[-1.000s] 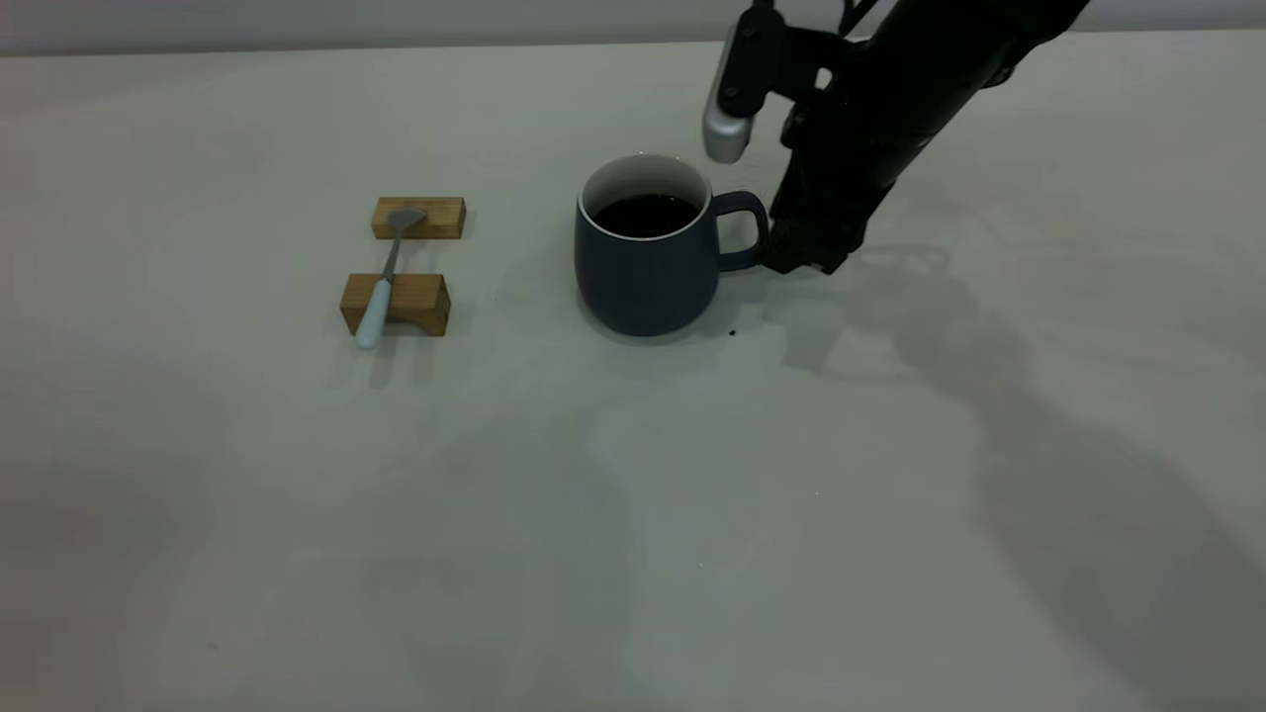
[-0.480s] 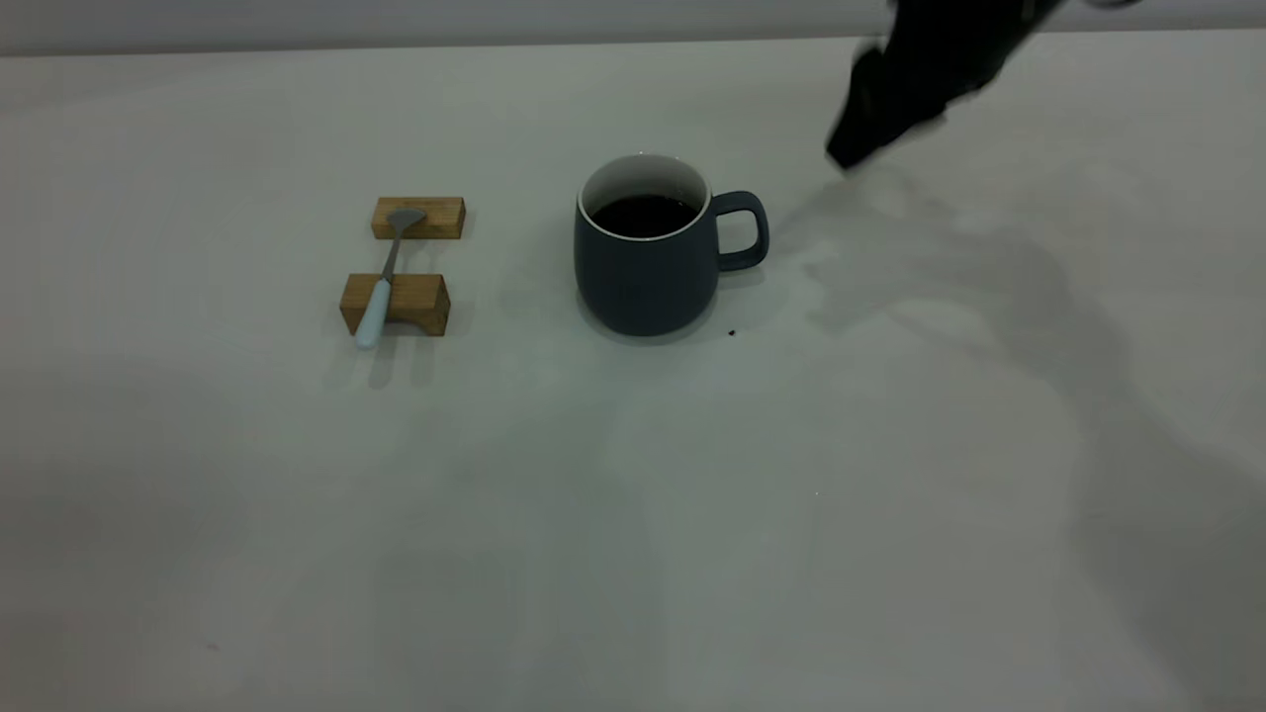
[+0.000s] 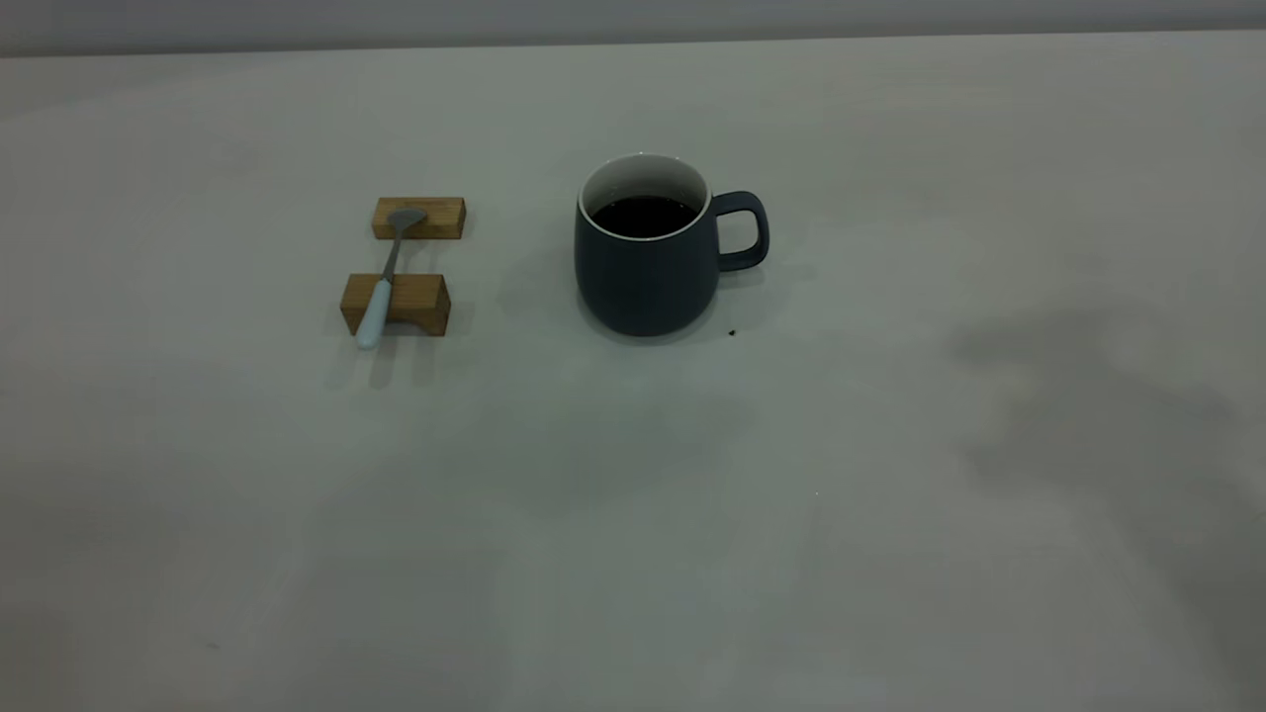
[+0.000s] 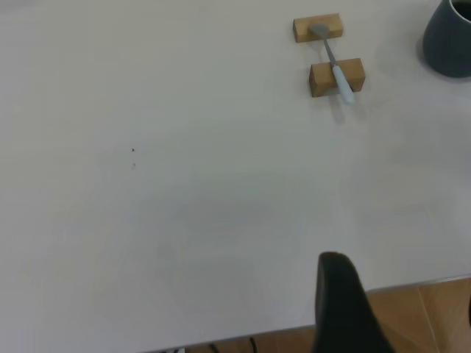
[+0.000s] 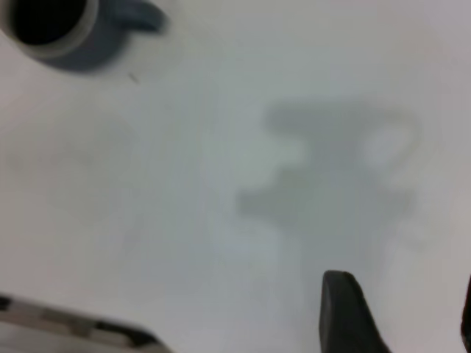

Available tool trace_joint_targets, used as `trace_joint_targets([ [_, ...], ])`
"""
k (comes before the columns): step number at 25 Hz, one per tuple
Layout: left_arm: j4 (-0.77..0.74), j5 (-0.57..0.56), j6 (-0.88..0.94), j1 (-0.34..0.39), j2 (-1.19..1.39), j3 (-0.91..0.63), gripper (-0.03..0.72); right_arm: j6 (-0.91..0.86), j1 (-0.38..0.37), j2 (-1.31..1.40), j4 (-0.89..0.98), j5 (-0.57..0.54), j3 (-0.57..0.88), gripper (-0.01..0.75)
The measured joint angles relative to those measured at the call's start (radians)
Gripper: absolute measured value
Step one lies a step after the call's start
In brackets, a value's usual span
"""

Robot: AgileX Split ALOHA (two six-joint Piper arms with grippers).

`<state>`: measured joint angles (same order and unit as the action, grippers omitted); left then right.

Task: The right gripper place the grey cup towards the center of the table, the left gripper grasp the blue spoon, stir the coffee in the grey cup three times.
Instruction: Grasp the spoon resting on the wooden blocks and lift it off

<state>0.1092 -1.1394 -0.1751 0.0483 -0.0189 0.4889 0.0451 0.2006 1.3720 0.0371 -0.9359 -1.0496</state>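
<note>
Grey cup (image 3: 645, 257) stands near the table's (image 3: 890, 554) middle, coffee (image 3: 645, 214) inside, handle to the right. Left of it, the blue spoon (image 3: 384, 281) lies across two wooden blocks (image 3: 406, 267) (one behind the other).

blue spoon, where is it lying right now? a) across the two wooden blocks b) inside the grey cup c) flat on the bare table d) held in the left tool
a: the blue spoon lies across the two wooden blocks, bowl on the far block, handle over the near one, apart from the grey cup.
</note>
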Motion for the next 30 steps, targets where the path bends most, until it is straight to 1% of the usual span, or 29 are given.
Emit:
trace_joint_targets([
  [5,0.000,0.000,0.000,0.000,0.000,0.000,0.478,-0.106,0.000,-0.396,-0.102,-0.071,0.307,0.417],
  [7,0.000,0.000,0.000,0.000,0.000,0.000,0.478,-0.158,-0.002,-0.533,-0.129,-0.087,0.384,0.417],
  [9,0.000,0.000,0.000,0.000,0.000,0.000,0.478,-0.197,-0.025,-0.679,-0.143,-0.101,0.458,0.417],
  [11,0.000,0.000,0.000,0.000,0.000,0.000,0.478,-0.200,-0.067,-0.801,-0.149,-0.104,0.512,0.417],
  [13,0.000,0.000,0.000,0.000,0.000,0.000,0.478,-0.184,-0.117,-0.919,-0.154,-0.123,0.547,0.417],
  [15,0.000,0.000,0.000,0.000,0.000,0.000,0.478,-0.154,-0.152,-1.017,-0.156,-0.146,0.560,0.417],
  [17,0.000,0.000,0.000,0.000,0.000,0.000,0.478,-0.141,-0.169,-1.107,-0.162,-0.176,0.563,0.417],
  [22,0.000,0.000,0.000,0.000,0.000,0.000,0.478,-0.138,-0.171,-1.290,-0.172,-0.192,0.581,0.417],
  [30,0.000,0.000,0.000,0.000,0.000,0.000,0.478,-0.137,-0.171,-1.351,-0.170,-0.193,0.581,0.417],
])
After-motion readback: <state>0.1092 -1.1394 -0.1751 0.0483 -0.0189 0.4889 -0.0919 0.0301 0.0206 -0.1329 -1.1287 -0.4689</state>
